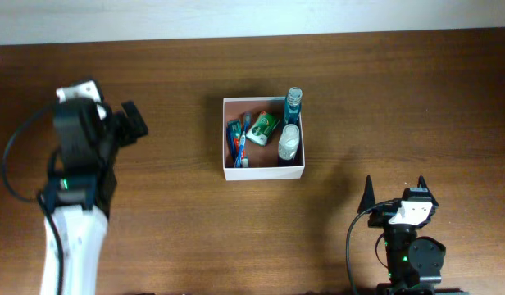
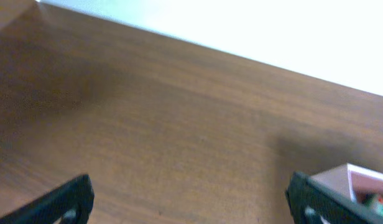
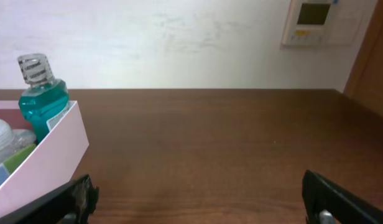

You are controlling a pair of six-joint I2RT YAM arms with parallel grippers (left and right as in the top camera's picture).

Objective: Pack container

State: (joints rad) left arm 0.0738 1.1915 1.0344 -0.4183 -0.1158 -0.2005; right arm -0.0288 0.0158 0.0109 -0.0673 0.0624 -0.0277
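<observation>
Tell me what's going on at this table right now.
Two robot arms are on either side of a square, white-walled container on a brown wooden table. It holds a teal mouthwash bottle, a green tube, a blue toothbrush and a whitish bottle. The left gripper and right gripper are both open, empty and apart from it.

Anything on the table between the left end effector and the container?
Nothing visible. Only table surface lies between the left end effector and the container.
</observation>
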